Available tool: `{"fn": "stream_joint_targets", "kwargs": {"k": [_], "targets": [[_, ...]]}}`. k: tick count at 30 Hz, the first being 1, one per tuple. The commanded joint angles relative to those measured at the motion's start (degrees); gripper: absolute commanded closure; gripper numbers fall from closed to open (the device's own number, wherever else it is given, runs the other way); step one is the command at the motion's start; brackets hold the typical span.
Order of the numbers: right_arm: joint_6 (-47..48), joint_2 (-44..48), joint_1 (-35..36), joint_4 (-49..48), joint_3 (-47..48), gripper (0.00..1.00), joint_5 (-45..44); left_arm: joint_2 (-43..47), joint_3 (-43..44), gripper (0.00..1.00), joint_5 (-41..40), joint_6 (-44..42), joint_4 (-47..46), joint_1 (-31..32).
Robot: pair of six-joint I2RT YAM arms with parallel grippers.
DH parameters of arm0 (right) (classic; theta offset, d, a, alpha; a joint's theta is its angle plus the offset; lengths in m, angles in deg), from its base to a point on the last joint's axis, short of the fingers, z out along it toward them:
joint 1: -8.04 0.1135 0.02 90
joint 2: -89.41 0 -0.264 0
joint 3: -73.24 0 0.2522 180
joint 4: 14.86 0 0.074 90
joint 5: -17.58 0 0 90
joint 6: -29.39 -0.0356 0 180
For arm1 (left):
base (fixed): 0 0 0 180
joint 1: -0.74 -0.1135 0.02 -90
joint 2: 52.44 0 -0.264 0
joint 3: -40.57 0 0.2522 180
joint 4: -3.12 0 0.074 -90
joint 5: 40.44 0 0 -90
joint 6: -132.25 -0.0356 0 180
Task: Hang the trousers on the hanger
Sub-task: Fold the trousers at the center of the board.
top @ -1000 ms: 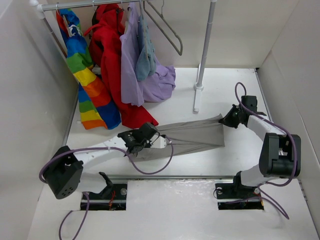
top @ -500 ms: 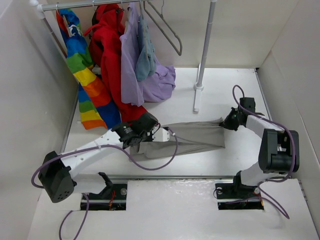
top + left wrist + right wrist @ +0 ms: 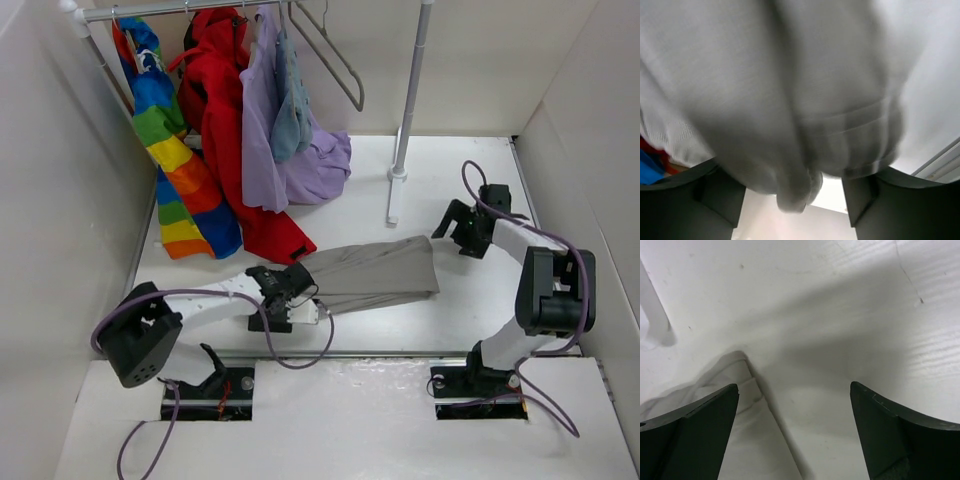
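– While both arms are reaching out over the counter (image 3: 470, 160), where are the trousers (image 3: 375, 275) lying?

– They are lying flat on the counter, stretching across between the two arms. Their left end is resting near the hem of the red coat (image 3: 225, 110).

– What are the left fingers (image 3: 715, 200) doing?

– They are standing apart at the trousers' left end. In the wrist view a blurred fold of the grey-beige cloth is sagging between them, with a gap on either side, so they are not pinching it.

– And the right fingers (image 3: 690, 435)?

– They are spreading wide and gripping nothing. They are hovering just off the trousers' right end, with bare counter showing between them and a corner of cloth lying beside one finger.

– Where is the hanger (image 3: 340, 60) sitting?

– It is hanging by its hook from the rail (image 3: 170, 10) at the back, between the lilac garment (image 3: 265, 150) and the upright pole (image 3: 410, 90). It is well apart from the trousers, which are not yet hanging on it.
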Motion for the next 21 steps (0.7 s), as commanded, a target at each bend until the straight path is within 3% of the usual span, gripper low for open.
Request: {"fn": "stream_joint_targets", "kwargs": {"k": [1,4,8,14,21], "targets": [[2.8,3.4,-0.4,4.2,1.3,0.03,-2.8,3.7,3.9,0.35,0.1,2.2,4.1,-3.4],[2.8,8.8,1.2,6.4,0.6,0.03,-4.7,6.7,7.9,0.27,2.9,2.2,7.0,-5.2],[1.3,14.7,9.9,10.3,-0.1,0.10,-9.7,10.9,10.9,0.21,11.0,2.2,11.8,-5.3],[-6.2,21.2,24.5,14.4,-0.8,0.38,-13.6,13.0,9.0,0.20,12.2,2.2,11.4,-5.8],[-7.5,16.0,35.3,11.5,-3.4,0.19,-10.0,6.3,4.0,0.24,10.7,4.1,4.4,-7.1]]}}
